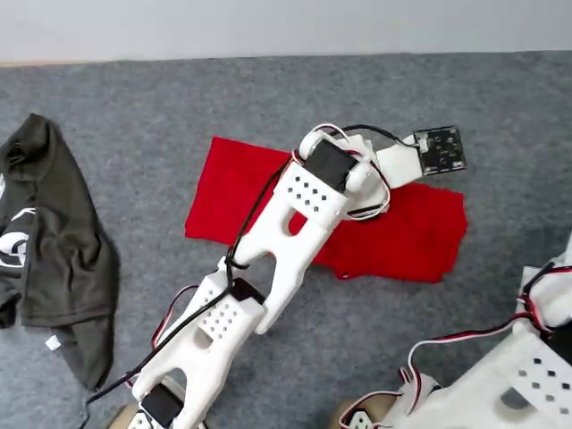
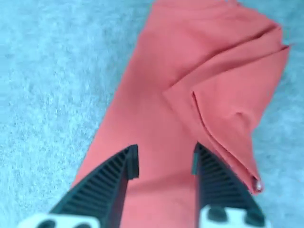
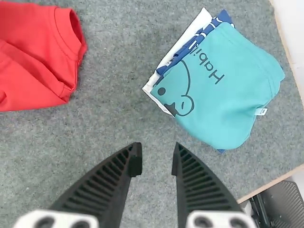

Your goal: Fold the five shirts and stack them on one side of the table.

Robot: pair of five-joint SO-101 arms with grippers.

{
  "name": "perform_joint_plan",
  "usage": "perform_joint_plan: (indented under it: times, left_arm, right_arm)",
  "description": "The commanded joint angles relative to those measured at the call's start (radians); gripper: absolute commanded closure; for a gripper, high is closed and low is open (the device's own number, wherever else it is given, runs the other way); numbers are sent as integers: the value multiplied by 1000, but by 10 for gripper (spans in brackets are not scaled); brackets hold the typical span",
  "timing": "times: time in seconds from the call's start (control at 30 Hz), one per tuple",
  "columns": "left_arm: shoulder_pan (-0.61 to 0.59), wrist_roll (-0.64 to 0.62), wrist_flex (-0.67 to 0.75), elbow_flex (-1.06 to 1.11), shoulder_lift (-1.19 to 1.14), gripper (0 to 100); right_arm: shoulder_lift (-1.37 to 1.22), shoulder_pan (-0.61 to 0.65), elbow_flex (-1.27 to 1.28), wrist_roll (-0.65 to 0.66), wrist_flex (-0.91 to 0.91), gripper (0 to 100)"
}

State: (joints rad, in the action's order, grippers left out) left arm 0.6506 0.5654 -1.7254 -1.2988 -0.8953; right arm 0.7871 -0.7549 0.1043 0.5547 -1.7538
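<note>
At the left edge of the desk (image 1: 134, 98) a dark olive shirt (image 1: 54, 241) is seen lying crumpled. In the middle a red shirt (image 1: 407, 237) is spread, partly folded. The left tool (image 2: 164, 161) is held open above it, nothing gripped. The right tool (image 3: 154, 159) is held slightly parted over bare desk, near a teal shirt (image 3: 223, 99) laid on other folded shirts (image 3: 205, 29).

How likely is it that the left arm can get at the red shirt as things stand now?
Probably yes. The left gripper hangs directly over the red shirt, jaws open above flat cloth, and nothing lies between them. The dark shirt lies apart, off to one side.
</note>
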Motion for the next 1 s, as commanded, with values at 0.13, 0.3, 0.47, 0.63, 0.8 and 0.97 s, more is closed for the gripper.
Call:
perform_joint_plan:
  times: [0.13,0.3,0.47,0.63,0.8,0.97]
  left_arm:
    - [149,-26,-31,427,269,885]
    - [189,-26,-12,691,331,958]
    - [140,-26,98,846,330,997]
    - [100,-23,209,931,330,997]
    - [31,-14,325,934,330,997]
    - [-9,28,344,905,331,997]
  right_arm:
    - [16,7,-8,-2,-36,890]
    - [15,7,-6,-2,-36,890]
    - [7,8,-6,-2,-35,890]
    - [7,8,-6,-2,-35,890]
    - [7,8,-6,-2,-35,890]
    - [12,8,-6,-2,-35,890]
